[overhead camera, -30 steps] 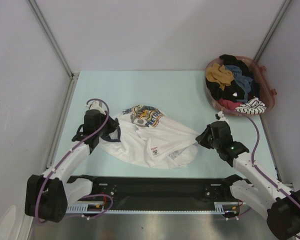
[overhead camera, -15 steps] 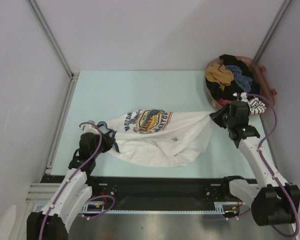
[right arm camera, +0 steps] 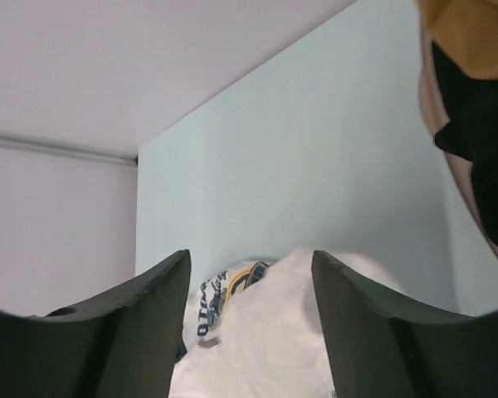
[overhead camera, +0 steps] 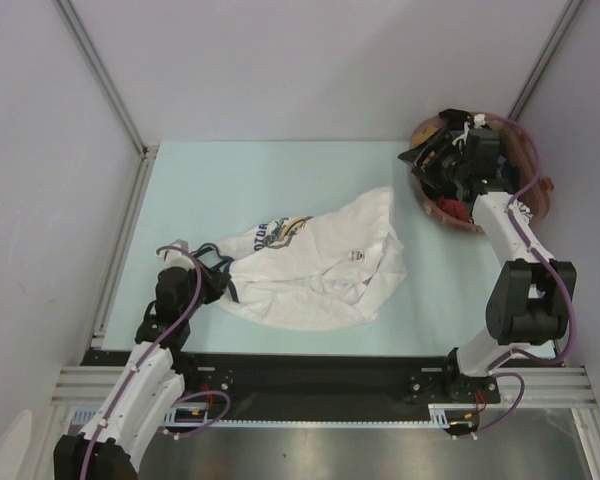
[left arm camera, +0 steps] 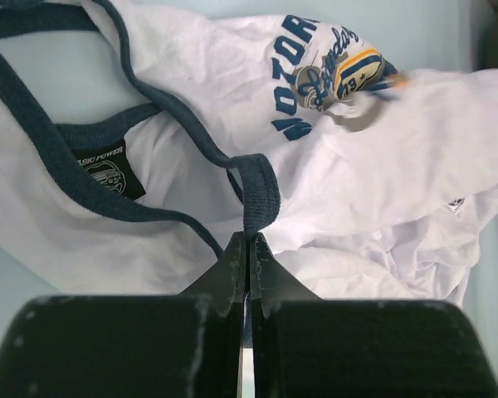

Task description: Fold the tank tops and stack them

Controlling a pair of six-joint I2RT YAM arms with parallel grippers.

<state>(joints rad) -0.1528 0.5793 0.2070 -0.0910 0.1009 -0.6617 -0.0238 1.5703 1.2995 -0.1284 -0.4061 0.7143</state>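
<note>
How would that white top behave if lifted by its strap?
Probably floppy: the white top lies in wrinkles and folds, so it would likely sag. It looks thin, so probably light. The strap pinched in the left gripper may stretch a little.

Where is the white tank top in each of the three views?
Top external: white tank top crumpled at table centre.
Left wrist: white tank top fills the picture, strap in left gripper.
Right wrist: white tank top at bottom centre.
Shared landmark: its printed logo.
</note>
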